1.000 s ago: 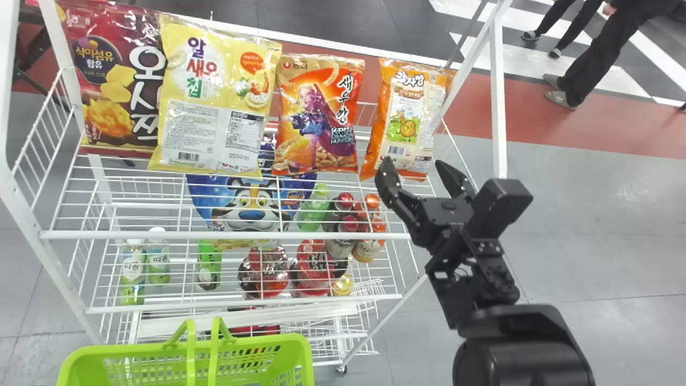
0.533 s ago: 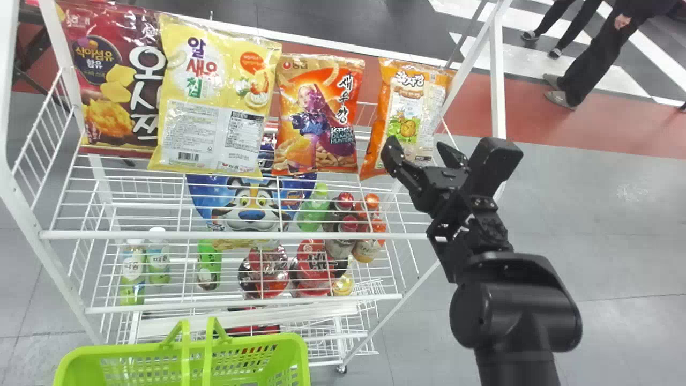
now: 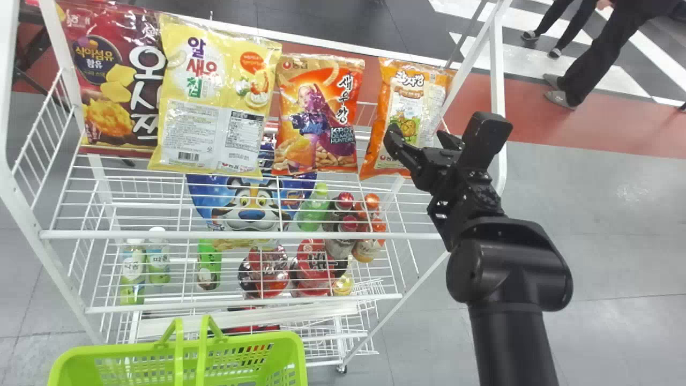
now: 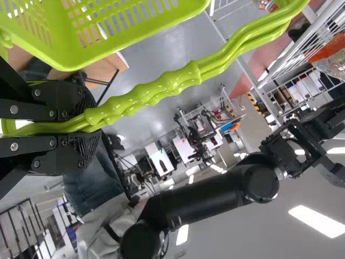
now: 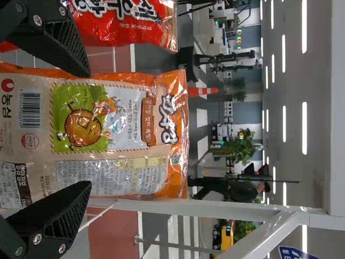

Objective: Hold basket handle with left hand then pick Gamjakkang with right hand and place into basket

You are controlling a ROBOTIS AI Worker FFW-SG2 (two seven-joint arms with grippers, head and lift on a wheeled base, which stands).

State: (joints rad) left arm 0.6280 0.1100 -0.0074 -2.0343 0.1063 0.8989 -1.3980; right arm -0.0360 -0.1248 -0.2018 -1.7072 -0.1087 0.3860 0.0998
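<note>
head view showed the right gripper (image 3: 418, 133) spread and empty, with the gamjakkang (image 3: 410, 96) standing just ahead of it and another snack bag (image 3: 319, 115) off to its left. the left gripper (image 4: 92, 123) was clenched on the basket handle (image 4: 145, 96), the basket (image 3: 273, 339) hanging close by it. so holding looked settled and the pick was in hand; the next move called for easing forward, fingers astride the packet, then squeezing gently before any lift.
</note>
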